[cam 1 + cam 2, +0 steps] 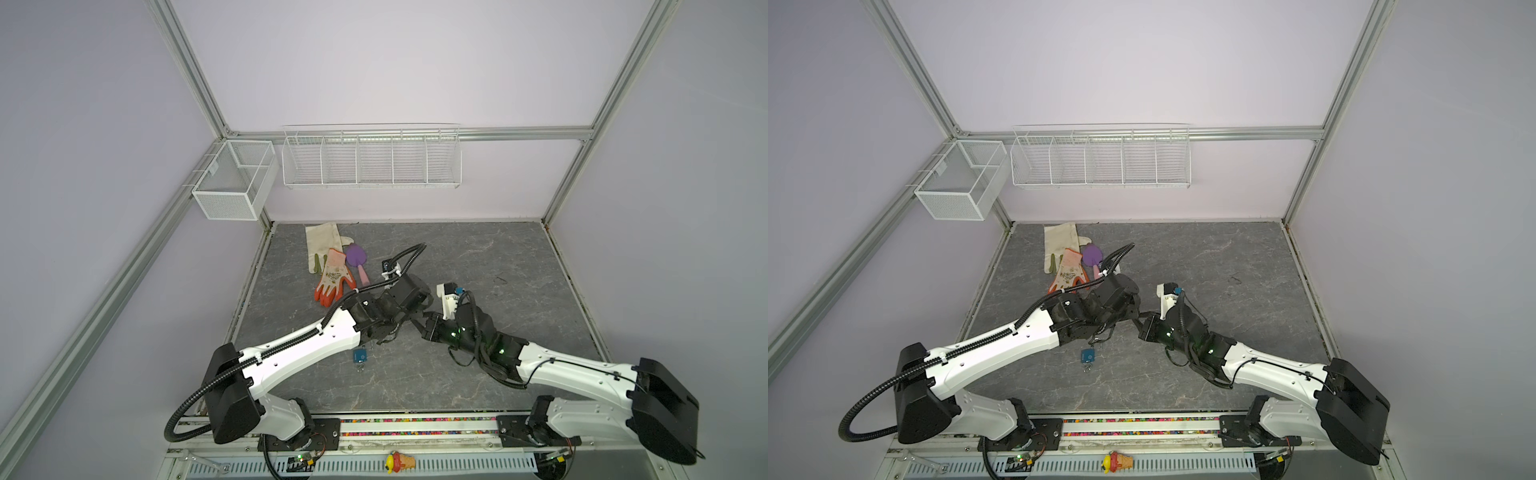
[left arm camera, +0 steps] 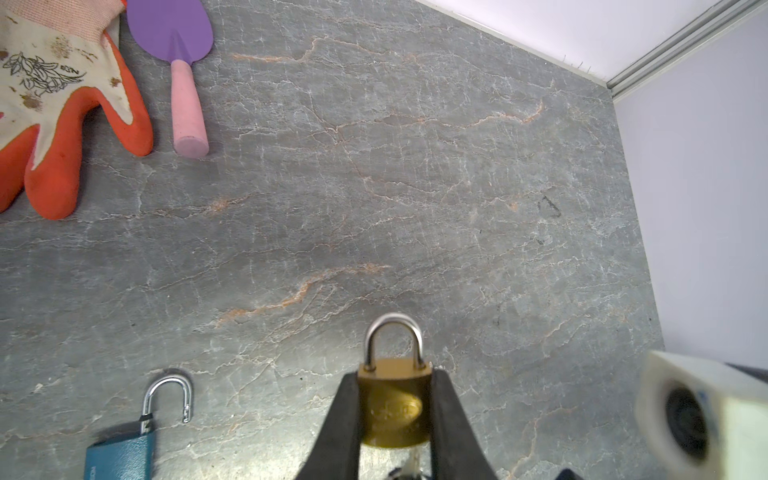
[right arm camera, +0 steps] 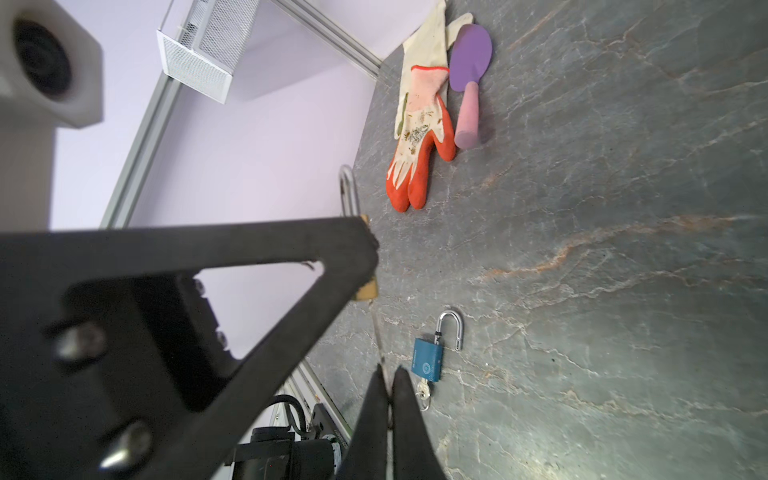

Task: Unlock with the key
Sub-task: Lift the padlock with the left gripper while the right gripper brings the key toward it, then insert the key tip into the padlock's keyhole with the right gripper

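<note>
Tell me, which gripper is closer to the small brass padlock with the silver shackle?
Left. The left gripper is clamped on the small brass padlock; the right gripper sits just beyond its base, shut on what looks like its key.

in the left wrist view the blue padlock [image 2: 120, 451] is cut off by the edge, the key [image 2: 413, 459] under the brass padlock [image 2: 392, 409] shows only a sliver, and the right wrist camera [image 2: 685, 424] is blurred. in both top views the arms [image 1: 386, 311] hide that brass padlock.
</note>
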You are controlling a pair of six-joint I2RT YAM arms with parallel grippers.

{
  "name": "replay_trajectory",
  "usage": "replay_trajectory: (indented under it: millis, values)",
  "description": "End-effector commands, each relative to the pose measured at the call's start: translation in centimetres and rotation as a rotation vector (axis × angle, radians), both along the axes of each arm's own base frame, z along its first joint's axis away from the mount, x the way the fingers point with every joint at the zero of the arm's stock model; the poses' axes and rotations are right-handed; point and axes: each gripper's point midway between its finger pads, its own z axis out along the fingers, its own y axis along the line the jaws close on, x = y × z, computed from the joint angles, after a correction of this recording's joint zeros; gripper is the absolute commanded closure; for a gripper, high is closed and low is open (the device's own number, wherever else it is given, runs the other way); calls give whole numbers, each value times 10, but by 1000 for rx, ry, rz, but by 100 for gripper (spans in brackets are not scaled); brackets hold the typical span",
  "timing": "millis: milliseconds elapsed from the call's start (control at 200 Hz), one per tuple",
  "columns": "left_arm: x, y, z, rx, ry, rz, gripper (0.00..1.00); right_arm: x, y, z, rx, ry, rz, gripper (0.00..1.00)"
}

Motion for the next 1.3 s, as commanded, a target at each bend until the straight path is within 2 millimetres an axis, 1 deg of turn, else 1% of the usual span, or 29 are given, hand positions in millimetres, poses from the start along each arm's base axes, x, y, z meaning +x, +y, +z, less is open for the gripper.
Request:
replay_trajectory:
  millis: [0, 85, 225, 320, 445, 525, 665, 745, 835, 959, 1094, 1294]
  values:
    - [-3, 6, 4, -8, -3, 9, 100, 1, 13, 19, 63, -18, 38, 94]
    - [-3, 4, 5, -18, -6, 3, 100, 0, 17, 18, 67, -11, 53, 94]
    - [-4, 7, 10, -22, -17, 4, 100, 1, 14, 13, 62, 2, 46, 94]
    - [-4, 9, 10, -17, -21, 7, 100, 4, 9, 16, 65, -8, 35, 94]
    - [-5, 11, 9, -15, -23, 3, 100, 5, 3, 27, 66, -38, 28, 94]
    - [-4, 10, 8, -13, -26, 2, 100, 3, 5, 32, 68, -50, 48, 94]
    - [-2, 8, 9, -10, -31, -1, 100, -1, 13, 35, 80, -46, 82, 94]
    - [-2, 6, 11, -10, -30, -4, 100, 0, 14, 32, 74, -41, 83, 94]
    - [-3, 6, 12, -10, -27, -10, 100, 4, 9, 27, 60, -32, 62, 94]
    - [-5, 7, 13, -12, -24, -20, 100, 9, 1, 26, 49, -32, 41, 94]
    - [-5, 10, 15, -10, -30, -12, 100, 6, 5, 25, 44, -27, 70, 94]
    - [0, 11, 26, -9, -64, 1, 100, -6, 12, 20, 13, -37, 111, 94]
